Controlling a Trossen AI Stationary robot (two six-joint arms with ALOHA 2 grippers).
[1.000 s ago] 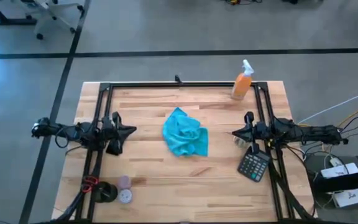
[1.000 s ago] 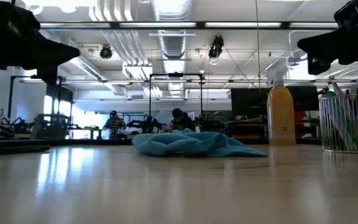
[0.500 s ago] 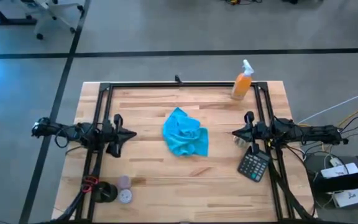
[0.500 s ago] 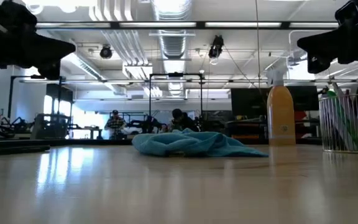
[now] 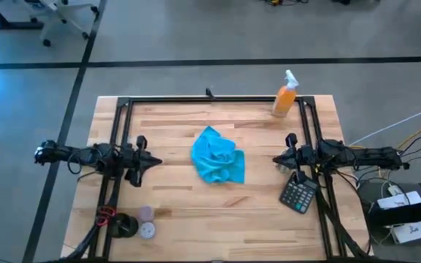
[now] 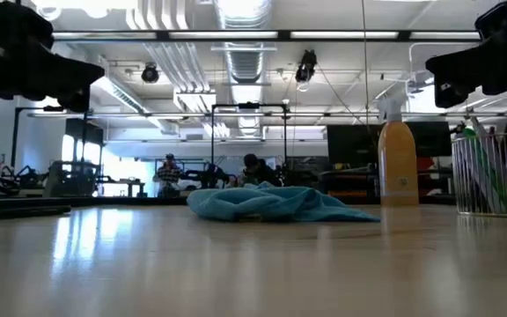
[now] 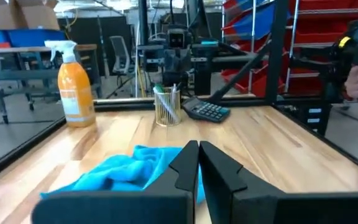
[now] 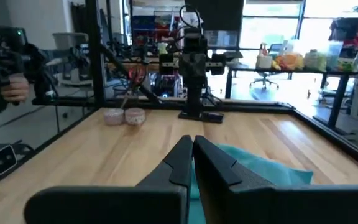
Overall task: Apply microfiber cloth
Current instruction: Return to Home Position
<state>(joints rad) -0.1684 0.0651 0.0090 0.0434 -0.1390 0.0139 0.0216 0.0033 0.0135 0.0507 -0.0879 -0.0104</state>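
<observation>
The microfiber cloth [image 5: 218,157] is a turquoise, wrinkly heap lying crumpled on the wooden table's middle; it also shows in the low view [image 6: 275,204] and in both wrist views [image 7: 123,174] [image 8: 260,171]. My left gripper [image 5: 156,159] hovers level to the cloth's left, shut, its tips [image 7: 197,149] pointing at the cloth. My right gripper [image 5: 276,157] hovers level to the cloth's right, also shut [image 8: 191,144], pointing at the cloth. Both stay clear of the cloth and above the table.
An orange spray bottle [image 5: 286,95] stands at the far right. A wire pen cup [image 6: 487,176] and a calculator [image 5: 299,193] sit under and near my right arm. Small round containers [image 5: 146,223] lie at the near left. Black frame rails [image 5: 123,109] border the table.
My left gripper has turned about its own long axis while staying in about the same place left of the cloth. The cloth has kept still.
</observation>
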